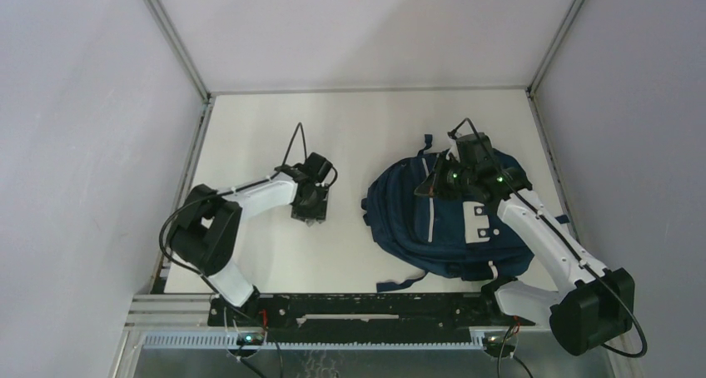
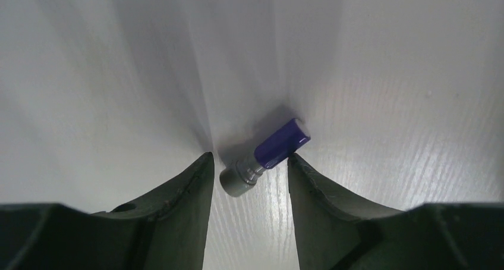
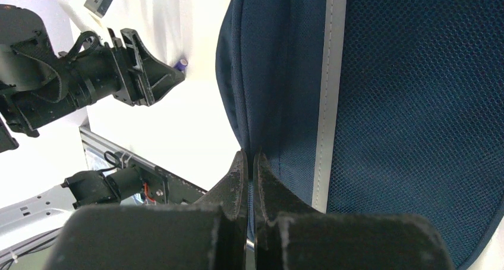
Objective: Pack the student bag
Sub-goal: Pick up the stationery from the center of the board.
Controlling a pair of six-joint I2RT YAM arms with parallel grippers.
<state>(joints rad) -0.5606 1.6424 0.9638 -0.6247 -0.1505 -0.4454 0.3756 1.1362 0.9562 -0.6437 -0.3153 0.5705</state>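
Well left of student bag [image 1: 408, 216], purple-capped cylinder [image 2: 264, 158] between left hand [image 2: 249, 159] fingers [image 2: 190, 190]

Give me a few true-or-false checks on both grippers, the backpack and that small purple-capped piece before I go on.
1. The left gripper has its jaws apart, one on either side of the small purple-capped piece. True.
2. The right gripper is open and clear of the student bag. False: it is shut, pinching the bag's fabric edge.
3. The purple-capped piece is inside the bag. False: it lies on the white table, to the left of the bag.
4. In the top view the bag lies flat on the right half of the table, in front of the right arm. True.
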